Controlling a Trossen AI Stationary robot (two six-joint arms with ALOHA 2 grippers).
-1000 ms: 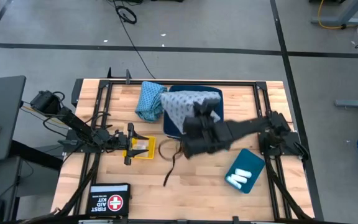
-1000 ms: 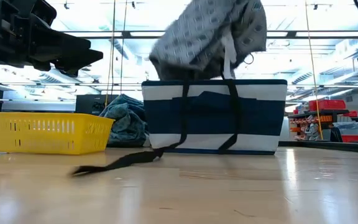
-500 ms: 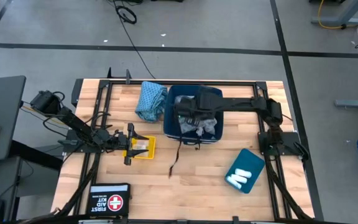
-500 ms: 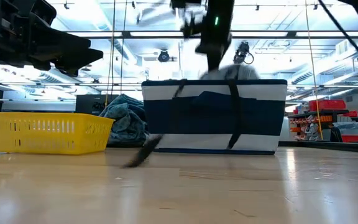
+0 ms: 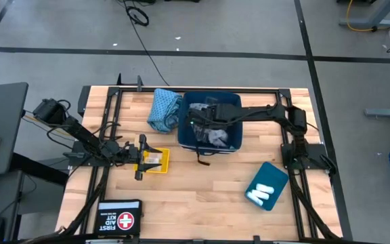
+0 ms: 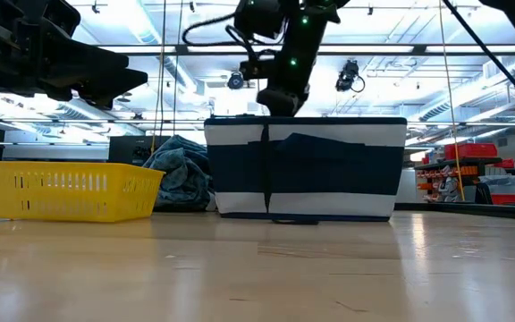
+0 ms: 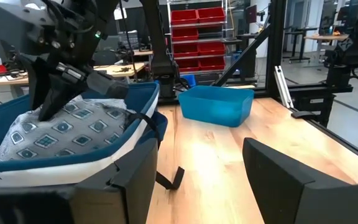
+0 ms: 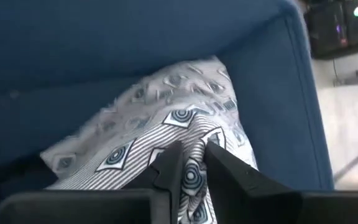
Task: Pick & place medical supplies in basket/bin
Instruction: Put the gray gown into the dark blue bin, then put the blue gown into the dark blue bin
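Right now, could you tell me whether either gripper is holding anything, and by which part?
The right gripper pinches a fold of the grey-blue garment inside the navy bin. The left gripper, above the yellow basket, holds nothing.

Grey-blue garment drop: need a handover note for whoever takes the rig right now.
Right gripper: down inside the navy bin, fingers pinched on the grey-blue garment.
Left gripper: open, waiting over the yellow basket.
Done: grey-blue garment is in the bin; its dark strap hangs over the front wall.
Left: release the garment and lift out. Teal-blue garment lies on the table beside the bin. White rolls sit in the teal tray at the right. Packets in the yellow basket are too small to make out.
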